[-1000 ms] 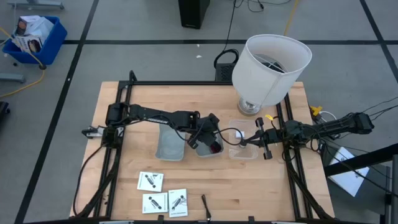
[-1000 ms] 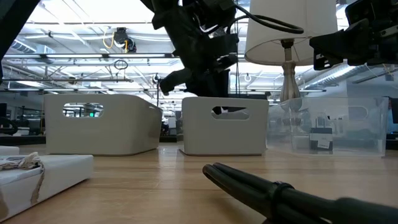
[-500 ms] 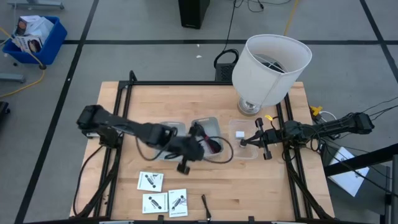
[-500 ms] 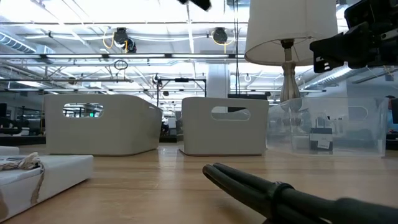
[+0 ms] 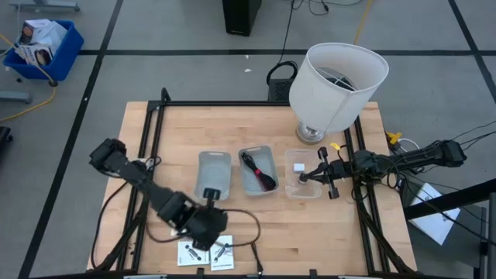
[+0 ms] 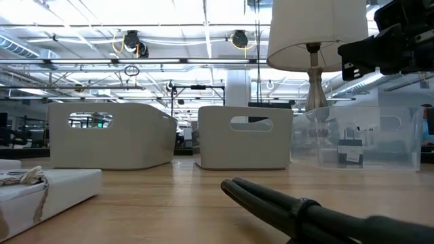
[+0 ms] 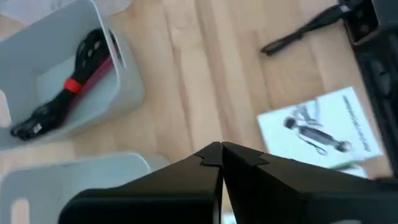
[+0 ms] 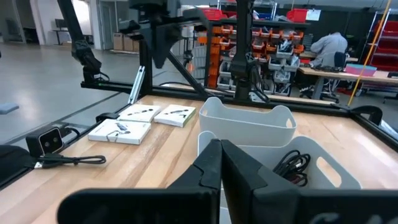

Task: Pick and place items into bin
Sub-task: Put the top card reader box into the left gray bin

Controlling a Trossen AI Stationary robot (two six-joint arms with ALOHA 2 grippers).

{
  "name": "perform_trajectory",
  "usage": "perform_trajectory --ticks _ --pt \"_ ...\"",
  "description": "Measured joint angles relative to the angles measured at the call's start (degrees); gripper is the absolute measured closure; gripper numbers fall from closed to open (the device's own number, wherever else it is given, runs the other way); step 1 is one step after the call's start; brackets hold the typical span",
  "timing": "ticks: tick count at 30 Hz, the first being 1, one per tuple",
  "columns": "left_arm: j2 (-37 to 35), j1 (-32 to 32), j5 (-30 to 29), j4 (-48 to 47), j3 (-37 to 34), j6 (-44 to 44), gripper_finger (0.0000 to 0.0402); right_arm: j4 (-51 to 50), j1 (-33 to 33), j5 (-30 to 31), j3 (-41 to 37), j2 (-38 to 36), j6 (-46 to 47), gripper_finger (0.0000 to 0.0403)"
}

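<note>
We look down on a wooden table (image 5: 310, 225) framed by black rails, on a grey floor marked with dark lines; a large white lampshade (image 5: 339, 84) stands at its far right corner. Three bins sit in a row mid-table: a grey bin (image 5: 213, 174), a second grey bin (image 5: 258, 170) holding the black-and-red cable bundle (image 5: 260, 172), and a clear bin (image 5: 302, 182) with the tiny white block (image 5: 297, 167) inside.

The left gripper (image 5: 203, 232) hangs high over the near part of the table, its fingers (image 7: 239, 163) pressed together with nothing between them. Just past those fingertips lie the white square cards (image 5: 221, 256), one showing plainly in the wrist view (image 7: 320, 127), flat on the wood. Beyond that card lies the thin dark stick (image 7: 298, 34), apart from the fingers. The cable bundle (image 7: 68, 84) in its bin lies well off to the fingers' other side.

The right gripper (image 5: 304, 177) waits over the clear bin, its fingers (image 8: 239, 171) shut on nothing, the white block just beside them.

A person sits at a bench in the room behind (image 8: 329, 46).
</note>
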Motion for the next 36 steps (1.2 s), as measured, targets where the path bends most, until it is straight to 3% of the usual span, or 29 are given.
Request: perform_trajectory --ticks 4,7,11,17,24,36 --pt "-0.11 -3.41 -4.76 -5.88 -2.53 -9.08 0.0397 -0.02 0.00 -0.02 -0.01 0.00 0.60 0.0401" --pt "-1.04 -4.79 -4.68 -8.70 -8.51 -18.16 0.0398 -0.02 0.00 -0.02 0.00 0.04 0.60 0.0401" --pt "-3.03 -5.82 1.95 -4.96 -19.33 -25.64 0.0398 -0.24 0.00 -0.04 -0.02 0.04 0.56 0.0401" --pt "-4.16 -5.29 8.07 5.84 -29.81 -24.19 0.0399 -0.54 0.00 -0.02 0.00 0.04 0.53 0.0401" --pt "-4.24 -3.74 7.24 8.47 -31.43 -22.75 0.0390 -0.87 0.00 -0.02 0.00 0.09 0.56 0.0401" --pt "-4.24 -2.22 8.39 8.77 -31.41 -24.28 0.0275 -0.87 0.00 -0.02 -0.01 0.09 0.59 0.0401"
